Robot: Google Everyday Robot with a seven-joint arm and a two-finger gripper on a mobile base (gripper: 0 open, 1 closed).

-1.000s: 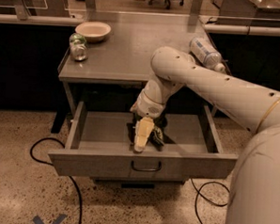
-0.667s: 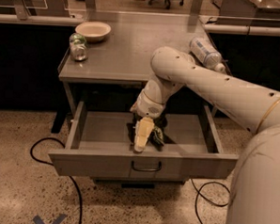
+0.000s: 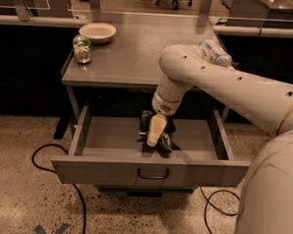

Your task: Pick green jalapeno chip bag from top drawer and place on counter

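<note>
The top drawer is pulled open, its flat front panel with the dark wire handle facing me. The green jalapeno chip bag lies inside it near the middle, mostly hidden behind my gripper. My gripper reaches down into the drawer, right over the bag, its pale finger pointing at the drawer floor. The counter is the grey metal table top above the drawer.
On the counter stand a green and silver drink can and a pale bowl at the back left, and a clear water bottle at the right. Black cables lie on the speckled floor. A pale ledge with glass panels runs behind.
</note>
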